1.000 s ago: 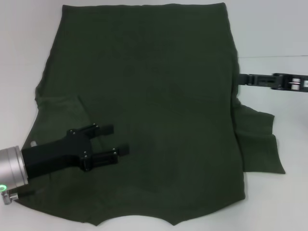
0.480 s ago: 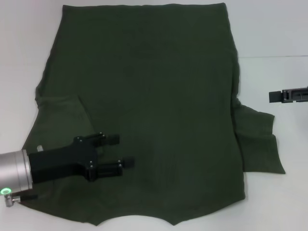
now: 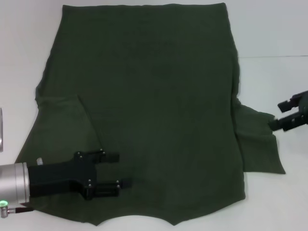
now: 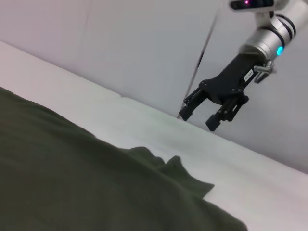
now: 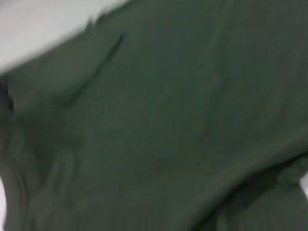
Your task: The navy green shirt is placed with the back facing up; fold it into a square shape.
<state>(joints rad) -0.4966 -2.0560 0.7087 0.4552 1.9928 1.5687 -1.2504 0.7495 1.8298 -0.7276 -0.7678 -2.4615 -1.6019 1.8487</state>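
While left tool [image 3: 115,170] hovers agape — navy green shirt [image 3: 154,96], right tool [image 3: 283,114] agape.

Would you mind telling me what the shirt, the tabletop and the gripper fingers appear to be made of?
The navy green shirt looks like soft matte woven or knit cloth: it lies limp, with gentle creases and a rumpled sleeve. The table seems a smooth white hard surface, faintly glossy, possibly laminate. The left gripper and right gripper look like matte black plastic or coated metal, with small screws showing; the left's wrist section looks like brushed metal.

Lab-like: bare white table [image 3: 269,29], blank wall [image 4: 144,43]
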